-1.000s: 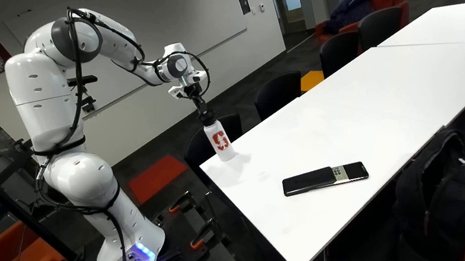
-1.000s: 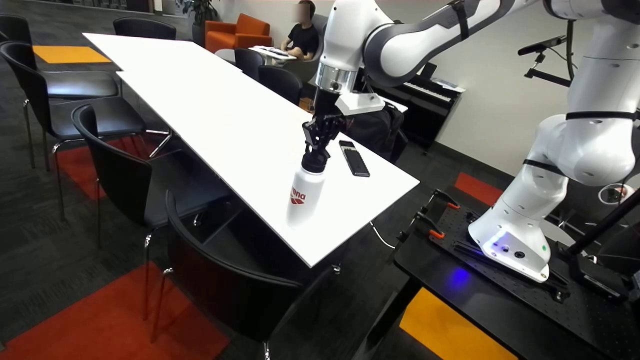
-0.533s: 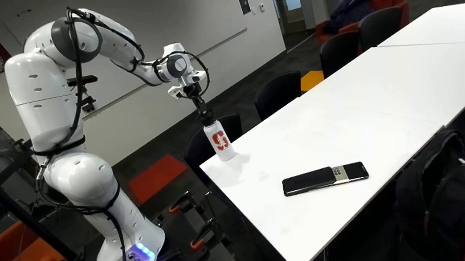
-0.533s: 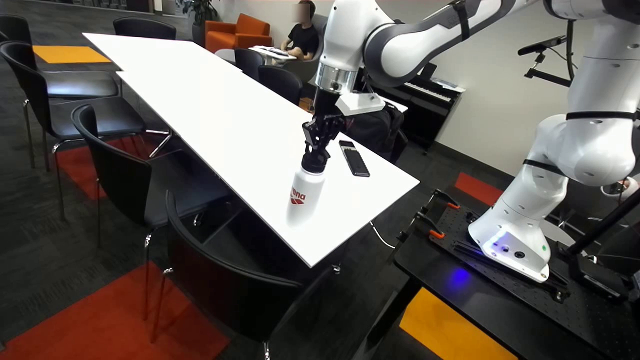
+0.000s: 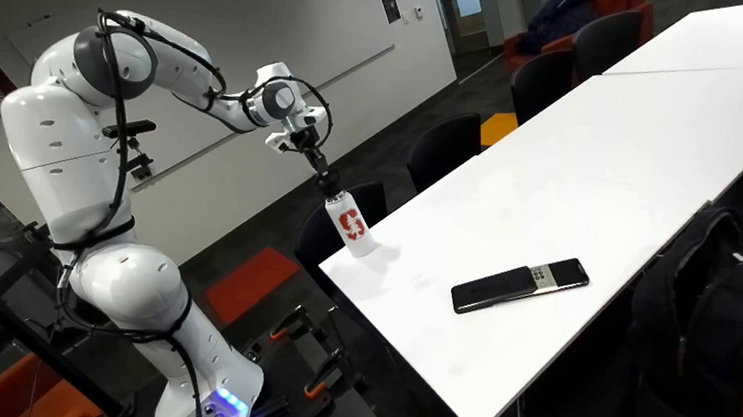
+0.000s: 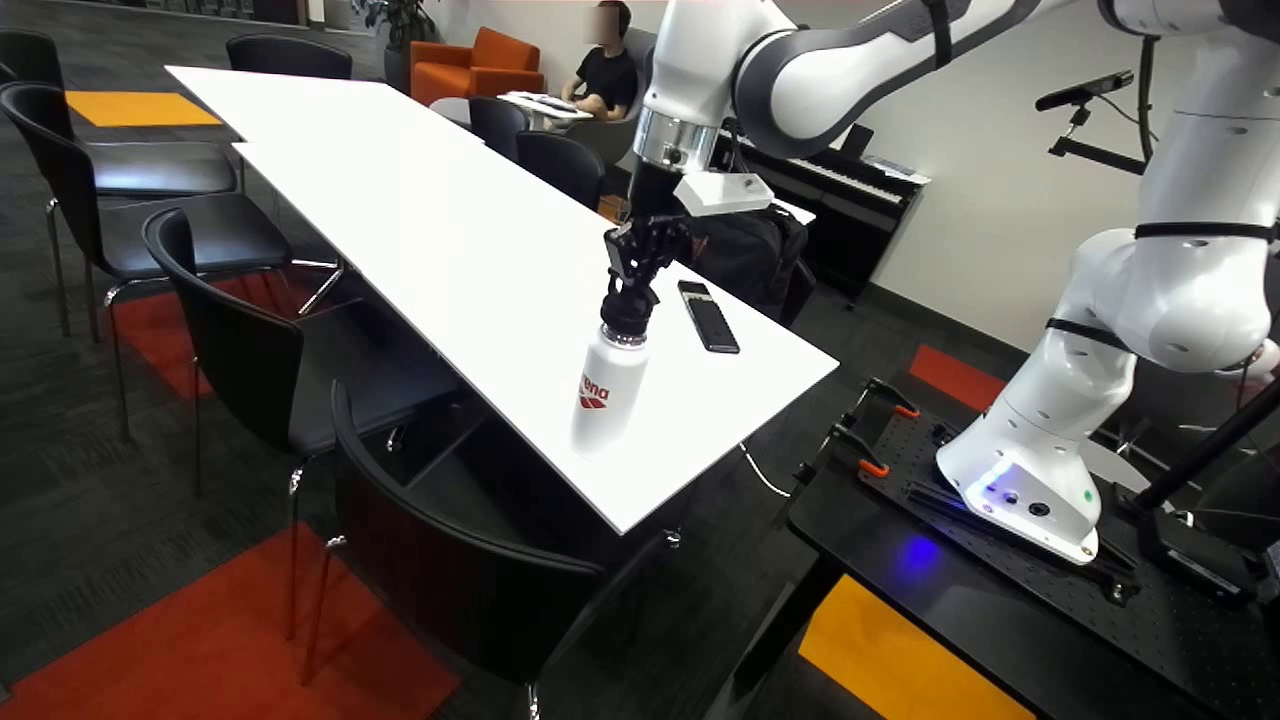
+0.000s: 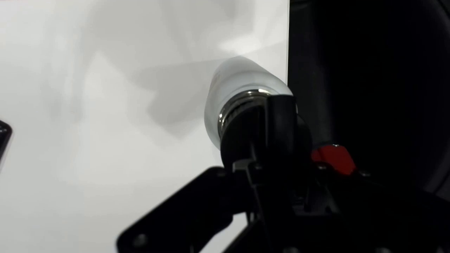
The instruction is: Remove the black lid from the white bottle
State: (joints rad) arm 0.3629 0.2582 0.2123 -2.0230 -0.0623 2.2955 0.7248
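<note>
End effector [image 6: 631, 291] clasps the partly hidden black lid [image 7: 239, 138].

- Black on black: in both exterior views the gripper [image 6: 630, 297] and the black lid [image 6: 626, 321] run together, and I can't make out where they meet.
- From the wrist, the gripper covers much of the lid's top.
- In an exterior view, the red lettering [image 6: 595, 393] slips round the curve of the white bottle [image 6: 610, 385]; I catch only its end.
- The black bar [image 7: 3, 136] is cut down to a corner by the wrist view's left edge.
- The face of the seated person [image 6: 608, 75] is blurred.
</note>
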